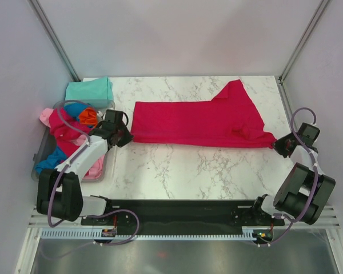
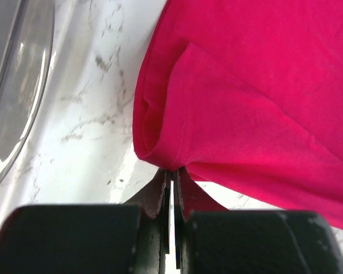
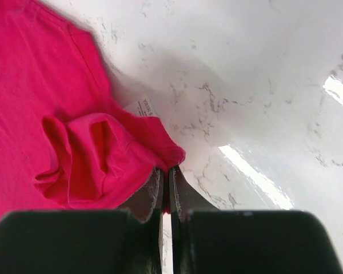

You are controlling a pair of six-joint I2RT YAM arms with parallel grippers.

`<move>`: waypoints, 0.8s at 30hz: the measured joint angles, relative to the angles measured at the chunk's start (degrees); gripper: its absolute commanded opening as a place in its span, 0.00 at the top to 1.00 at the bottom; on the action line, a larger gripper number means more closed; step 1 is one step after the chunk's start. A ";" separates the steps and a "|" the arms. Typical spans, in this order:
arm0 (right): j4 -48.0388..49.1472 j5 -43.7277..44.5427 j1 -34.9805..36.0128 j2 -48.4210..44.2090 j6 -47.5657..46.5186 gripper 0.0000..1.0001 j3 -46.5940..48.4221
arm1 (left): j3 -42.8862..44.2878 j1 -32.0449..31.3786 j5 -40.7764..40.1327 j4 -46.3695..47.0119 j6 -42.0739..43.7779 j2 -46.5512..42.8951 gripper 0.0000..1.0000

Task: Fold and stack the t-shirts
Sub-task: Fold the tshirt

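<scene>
The crimson-red t-shirt (image 1: pixel 197 121) lies folded lengthwise across the marble table, one sleeve sticking up at the far right. My left gripper (image 1: pixel 127 137) is shut on the shirt's near left corner; in the left wrist view its jaws pinch the red hem (image 2: pixel 171 154). My right gripper (image 1: pixel 276 144) is shut on the near right corner, pinching bunched red cloth (image 3: pixel 103 154) beside a white label (image 3: pixel 144 107). A mint-teal t-shirt (image 1: pixel 89 89) lies folded at the far left. Pink (image 1: pixel 46 116), blue (image 1: pixel 75 108) and orange (image 1: pixel 89 117) t-shirts lie piled in the bin.
The clear plastic bin (image 1: pixel 109 104) stands at the table's left edge beside my left arm; its rim shows in the left wrist view (image 2: pixel 17 103). Grey walls with metal posts close in the back and sides. A black rail (image 1: pixel 177 208) runs along the near edge.
</scene>
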 measured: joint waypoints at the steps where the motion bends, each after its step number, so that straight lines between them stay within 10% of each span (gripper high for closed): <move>1: -0.90 0.00 -0.37 -0.85 -0.15 1.00 0.00 | -1.18 0.00 0.48 -0.22 0.00 -1.20 0.98; 5: -4.57 0.04 -2.60 -2.58 -1.16 0.99 -0.44 | -8.33 -0.02 3.65 -1.44 -0.17 -6.82 0.98; 9: -6.45 0.55 -5.09 -4.98 -1.64 0.42 -4.04 | -14.23 0.00 6.05 -4.00 -0.63 -13.27 0.75; 11: -7.23 1.09 -7.58 -5.25 -1.99 0.31 -5.29 | -16.22 0.13 7.15 -5.35 -0.92 -16.15 0.47; 15: -8.11 0.02 -11.93 -5.75 -2.84 0.28 -5.84 | -18.47 0.24 11.32 -7.89 -1.73 -22.82 0.00; 24: -8.66 -2.86 0.15 -20.57 -2.34 0.31 -5.64 | -6.67 -0.31 18.10 -13.20 4.74 -29.33 0.00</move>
